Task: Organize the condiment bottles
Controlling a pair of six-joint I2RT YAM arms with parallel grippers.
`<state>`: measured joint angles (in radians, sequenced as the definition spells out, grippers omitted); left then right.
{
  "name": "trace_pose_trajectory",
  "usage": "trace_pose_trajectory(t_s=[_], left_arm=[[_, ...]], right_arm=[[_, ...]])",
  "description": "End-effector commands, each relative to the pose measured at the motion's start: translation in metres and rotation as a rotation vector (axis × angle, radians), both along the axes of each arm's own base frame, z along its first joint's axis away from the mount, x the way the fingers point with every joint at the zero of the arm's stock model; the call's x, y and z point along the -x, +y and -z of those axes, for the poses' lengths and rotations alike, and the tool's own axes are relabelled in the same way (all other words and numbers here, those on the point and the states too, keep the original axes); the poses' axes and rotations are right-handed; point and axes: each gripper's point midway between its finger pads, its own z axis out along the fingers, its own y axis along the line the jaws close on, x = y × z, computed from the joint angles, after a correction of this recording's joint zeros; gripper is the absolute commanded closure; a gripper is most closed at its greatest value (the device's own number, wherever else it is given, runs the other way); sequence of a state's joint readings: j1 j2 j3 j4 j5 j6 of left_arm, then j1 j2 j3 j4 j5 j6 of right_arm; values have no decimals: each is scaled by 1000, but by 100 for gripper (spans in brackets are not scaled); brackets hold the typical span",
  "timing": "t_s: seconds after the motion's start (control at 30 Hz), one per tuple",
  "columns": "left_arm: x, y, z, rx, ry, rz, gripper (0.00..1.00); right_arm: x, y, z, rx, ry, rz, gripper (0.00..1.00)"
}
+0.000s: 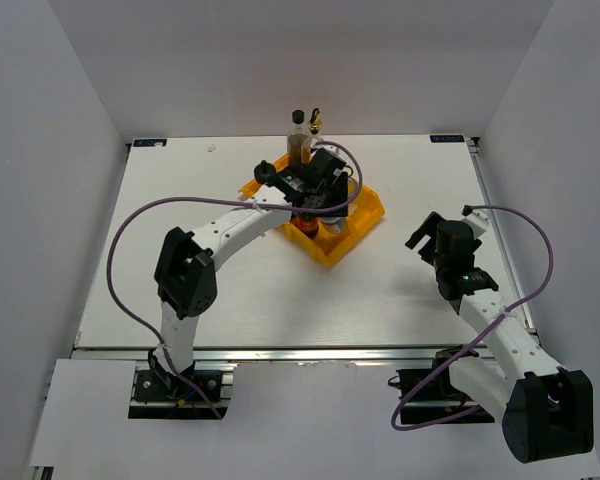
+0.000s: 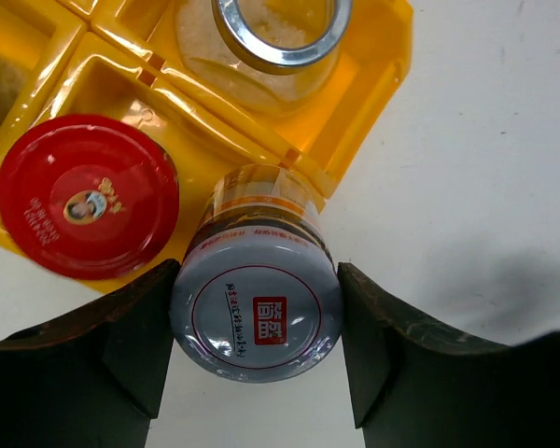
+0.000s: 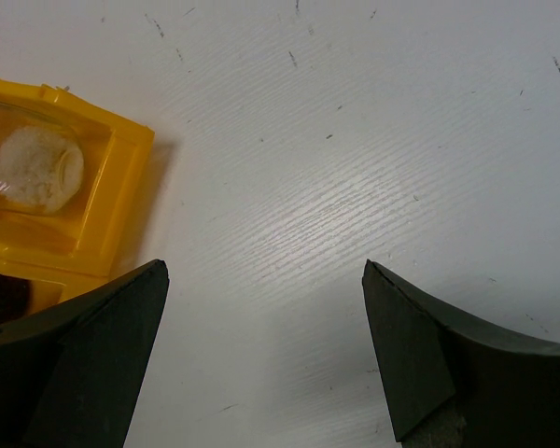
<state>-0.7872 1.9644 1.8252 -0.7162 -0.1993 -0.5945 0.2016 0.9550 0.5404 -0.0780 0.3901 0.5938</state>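
My left gripper (image 2: 257, 271) is shut on a short jar with a silver lid (image 2: 257, 322), one finger on each side of the lid. The jar hangs over the yellow tray (image 2: 383, 56). In the tray, a red-lidded jar (image 2: 89, 196) fills one compartment and a jar of white grains (image 2: 280, 37) with a silver rim fills another. In the top view the left gripper (image 1: 310, 195) hovers over the tray (image 1: 365, 215). My right gripper (image 1: 435, 235) is open and empty over bare table (image 3: 261, 271).
A tall dark-capped bottle (image 1: 298, 140) and a tall gold-spouted bottle (image 1: 315, 125) stand in the back of the tray, toward the table's far edge. The right wrist view shows the tray's corner (image 3: 121, 177) with the grain jar (image 3: 37, 168) to the left of my fingers.
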Motion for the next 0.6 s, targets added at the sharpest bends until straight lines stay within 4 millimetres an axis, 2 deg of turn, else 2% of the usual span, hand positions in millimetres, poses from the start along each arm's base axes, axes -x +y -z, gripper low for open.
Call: trace_pose_trajectory(t_s=[0.0,0.03,0.37,0.5,0.57], left_arm=[[-17,-11,-28,40,-68,-4,100],[-17,-11,-14,8,-41,0,100],[-21,0,15,-111,-18,-63,97],[-21,3,23,-132,-10,-71,83],[-21,3,28,-138,-1,-71,72]], right_arm=[[-3,-6,-5,14,-31,17,11],[-3,-6,-6,14,-32,17,11],[-6,-5,2,11,-4,12,11],[-7,-4,3,11,-1,9,11],[-8,-5,2,13,-4,11,11]])
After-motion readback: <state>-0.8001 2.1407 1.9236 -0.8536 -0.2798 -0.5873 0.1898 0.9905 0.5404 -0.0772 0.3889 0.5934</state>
